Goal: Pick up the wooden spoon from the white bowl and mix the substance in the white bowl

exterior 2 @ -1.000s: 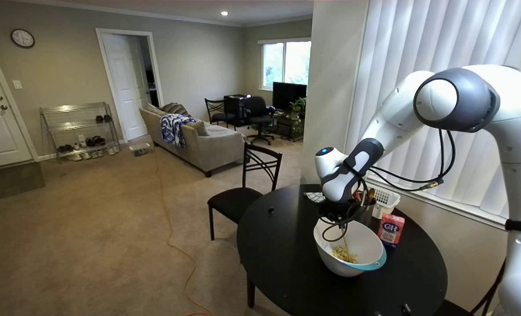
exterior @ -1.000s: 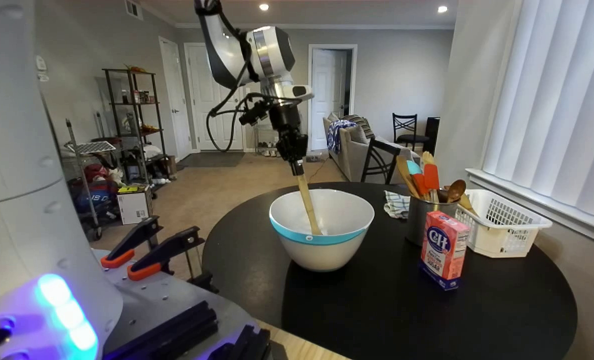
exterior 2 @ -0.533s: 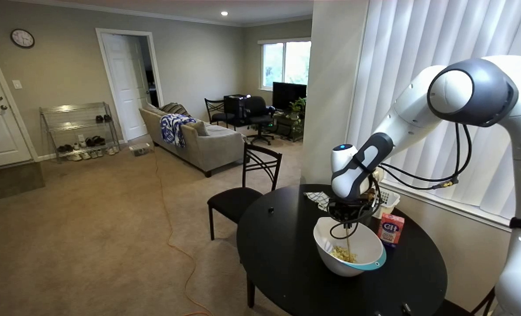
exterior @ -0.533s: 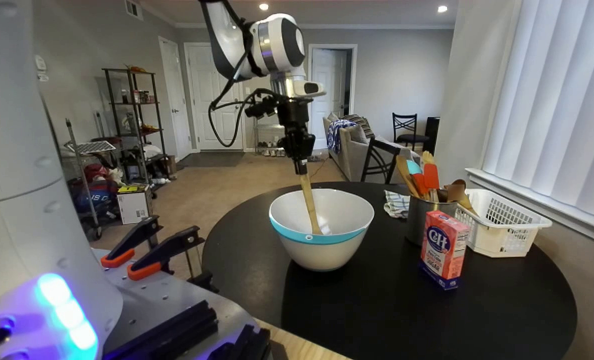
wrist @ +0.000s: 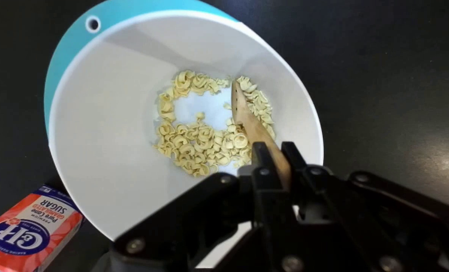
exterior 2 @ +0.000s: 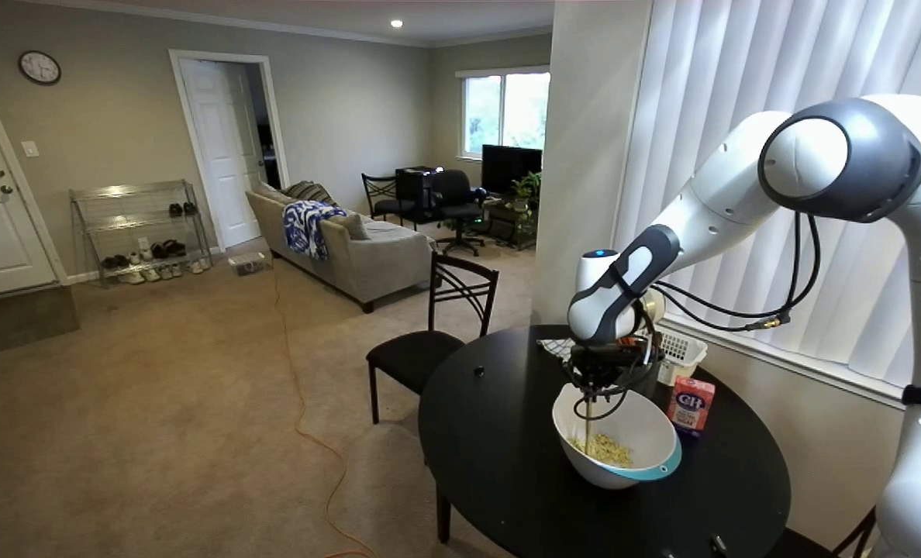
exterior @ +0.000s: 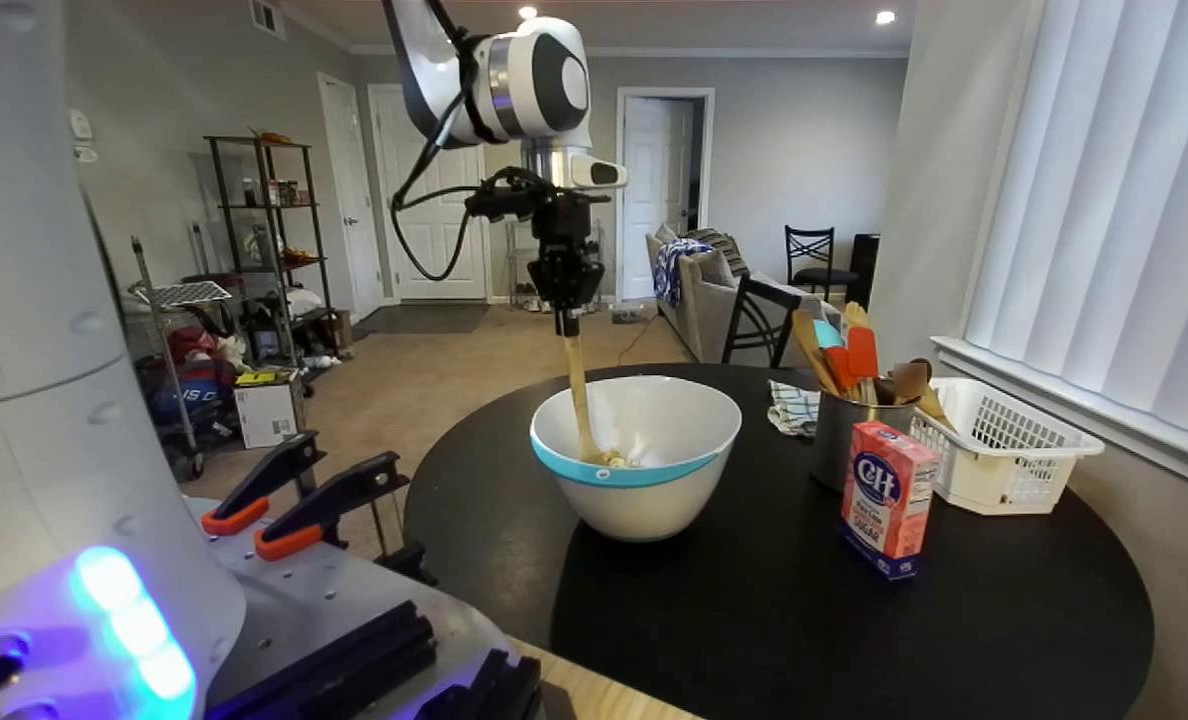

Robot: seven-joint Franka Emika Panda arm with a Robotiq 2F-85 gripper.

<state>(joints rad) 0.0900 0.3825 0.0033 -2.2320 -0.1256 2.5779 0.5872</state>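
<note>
The white bowl (exterior: 644, 510) with its blue-teal rim stands upright on the black round table; it also shows in an exterior view (exterior 2: 650, 430) and in the wrist view (wrist: 111, 113). Pale curled pasta (wrist: 194, 147) lies in it, with part of the bottom bare. My gripper (exterior: 567, 325) is above the bowl and shut on the handle of the wooden spoon (exterior: 579, 395). In the wrist view the spoon (wrist: 254, 126) runs between the fingertips (wrist: 274, 147), with its head down among the pasta near the wall. The spoon stands slightly tilted in both exterior views.
A pink sugar box (exterior: 889, 500) stands beside the bowl. Behind it are a metal utensil holder (exterior: 839, 450) and a white slatted basket (exterior: 1014, 475) near the window. A checked cloth (exterior: 794, 410) lies on the table (exterior: 734, 630). A black chair (exterior 2: 460, 302) stands close by.
My gripper and spoon first shifted slightly right and became more upright, then moved left in both exterior views. The bowl has slid slightly left. Some pasta now shows by the spoon head.
</note>
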